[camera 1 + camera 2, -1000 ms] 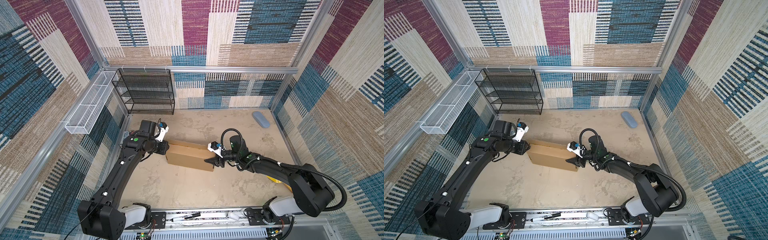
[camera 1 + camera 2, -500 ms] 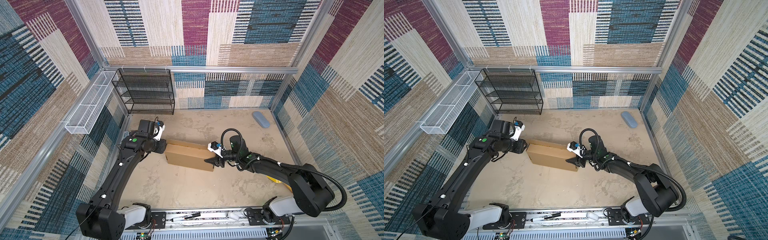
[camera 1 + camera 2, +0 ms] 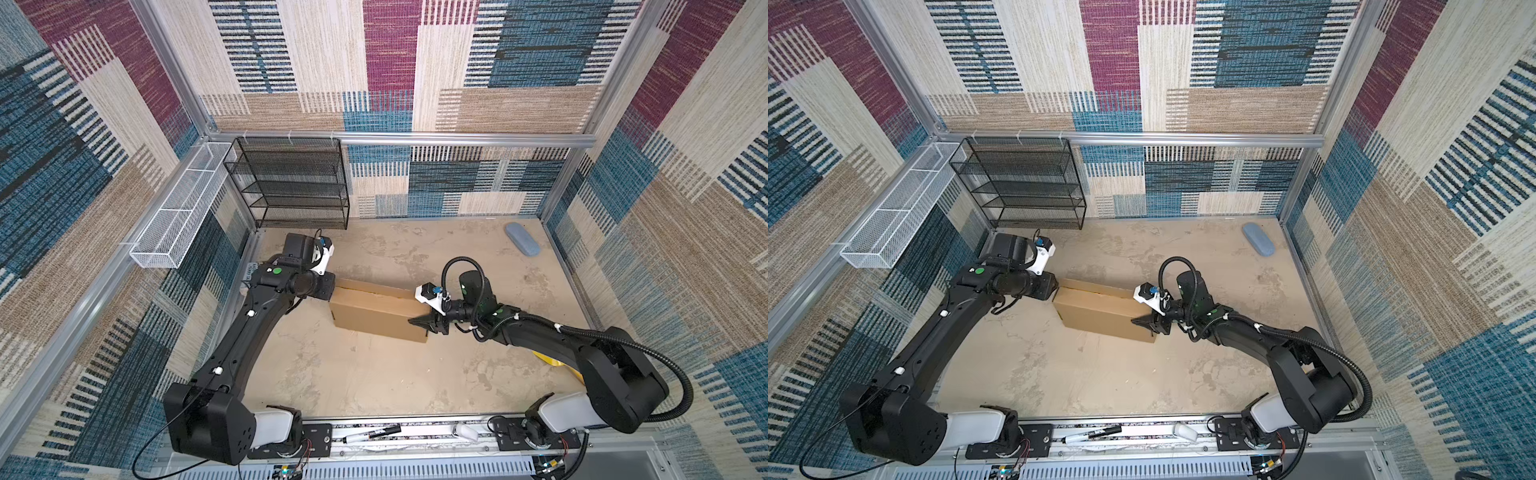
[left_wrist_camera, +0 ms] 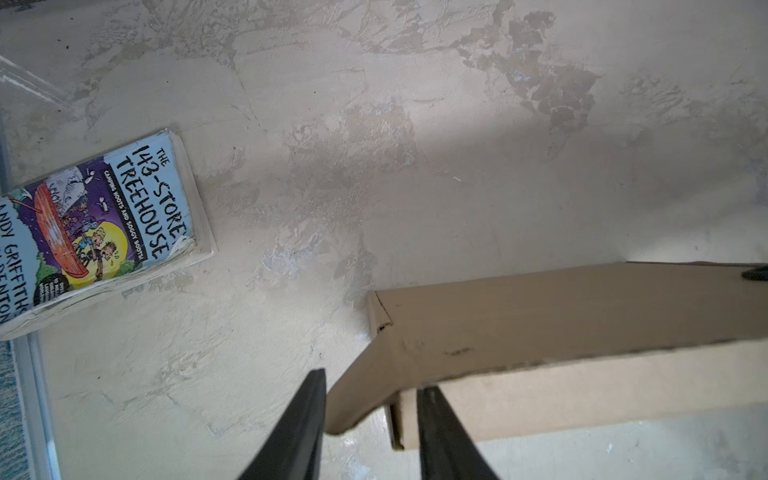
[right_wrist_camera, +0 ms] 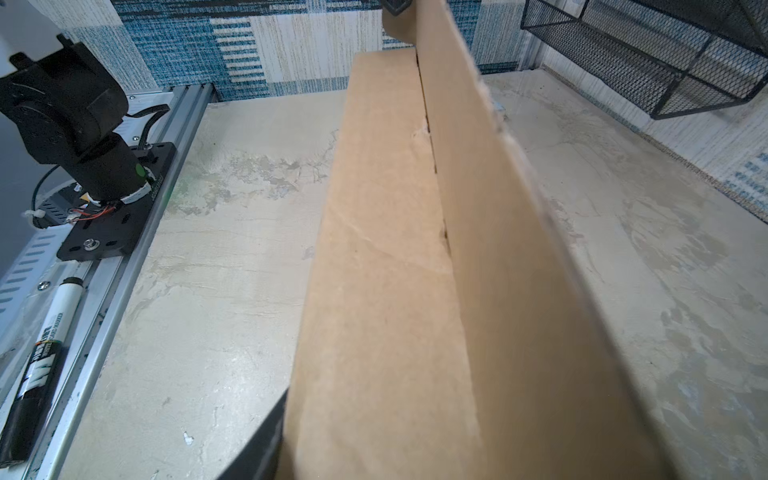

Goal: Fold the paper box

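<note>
The paper box (image 3: 376, 312) (image 3: 1100, 312) is a long brown cardboard box lying mid-table, its long top flap standing upright. At its left end is my left gripper (image 3: 329, 289) (image 4: 370, 411), jaws apart. A bent corner flap (image 4: 361, 386) and the box's end wall sit between its fingers (image 4: 305, 419). At the right end my right gripper (image 3: 420, 324) (image 3: 1144, 324) is half open, its jaws stopped on the box. In the right wrist view the cardboard (image 5: 382, 291) fills the jaw gap. One finger (image 5: 266, 440) shows against its side and the other is hidden.
A colourful book (image 4: 95, 232) lies on the table beyond the box's left end. A black mesh shelf (image 3: 291, 183) and a white wire basket (image 3: 178, 212) stand at the back left. A blue case (image 3: 523, 245) lies back right, and a marker (image 3: 370, 434) on the front rail.
My left wrist has shifted slightly at the box's left end. The box and the right arm have stayed put.
</note>
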`<move>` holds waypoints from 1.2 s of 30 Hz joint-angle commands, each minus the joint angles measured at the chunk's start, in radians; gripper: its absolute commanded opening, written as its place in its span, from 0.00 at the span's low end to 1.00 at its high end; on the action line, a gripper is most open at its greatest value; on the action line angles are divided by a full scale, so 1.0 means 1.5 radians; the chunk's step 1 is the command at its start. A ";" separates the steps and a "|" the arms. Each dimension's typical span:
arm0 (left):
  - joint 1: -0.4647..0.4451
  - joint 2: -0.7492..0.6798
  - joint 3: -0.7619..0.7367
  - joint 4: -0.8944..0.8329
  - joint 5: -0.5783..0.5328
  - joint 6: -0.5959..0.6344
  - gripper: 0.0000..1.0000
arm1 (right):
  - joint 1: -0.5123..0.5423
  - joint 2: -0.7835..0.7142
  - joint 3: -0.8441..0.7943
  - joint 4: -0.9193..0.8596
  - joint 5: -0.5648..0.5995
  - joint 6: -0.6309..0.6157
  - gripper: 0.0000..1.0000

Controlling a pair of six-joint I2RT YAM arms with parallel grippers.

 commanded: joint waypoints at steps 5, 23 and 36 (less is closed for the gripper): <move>-0.001 -0.008 -0.011 0.012 0.030 -0.007 0.25 | 0.000 0.003 0.003 -0.031 0.031 -0.001 0.38; -0.003 -0.008 -0.016 0.000 0.047 -0.027 0.14 | 0.000 0.005 0.003 -0.030 0.034 0.000 0.36; -0.005 -0.011 -0.034 0.004 0.040 -0.036 0.04 | 0.000 0.010 0.005 -0.031 0.036 0.002 0.35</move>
